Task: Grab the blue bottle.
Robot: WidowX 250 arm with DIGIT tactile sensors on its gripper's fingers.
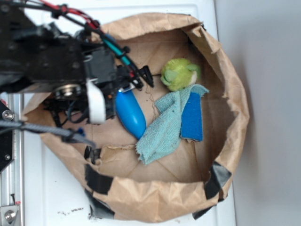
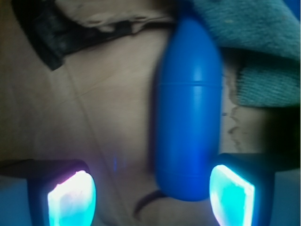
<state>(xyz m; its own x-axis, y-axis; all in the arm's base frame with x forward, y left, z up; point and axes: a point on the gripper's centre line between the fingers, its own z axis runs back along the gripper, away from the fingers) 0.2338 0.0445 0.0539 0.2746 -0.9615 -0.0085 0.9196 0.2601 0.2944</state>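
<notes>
In the paper bag (image 1: 225,75) the bottle (image 1: 130,113) lay on the floor, its tapered end toward the cloth (image 1: 164,129). The cloth lay just right of it, partly over the flat block (image 1: 193,117). The plush toy (image 1: 178,73) sat behind the cloth. My gripper (image 2: 150,197) straddled the bottle's flat end, one finger (image 2: 231,195) beside it.

Teal cloth (image 1: 164,127), blue sponge (image 1: 192,117), green plush (image 1: 178,73), paper bag (image 1: 160,197)

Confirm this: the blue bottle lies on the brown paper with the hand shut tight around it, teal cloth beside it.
Not shut. The wrist view shows the hand open, with the blue bottle near one pad and not gripped. It does lie on the brown paper, teal cloth beside it.
</notes>
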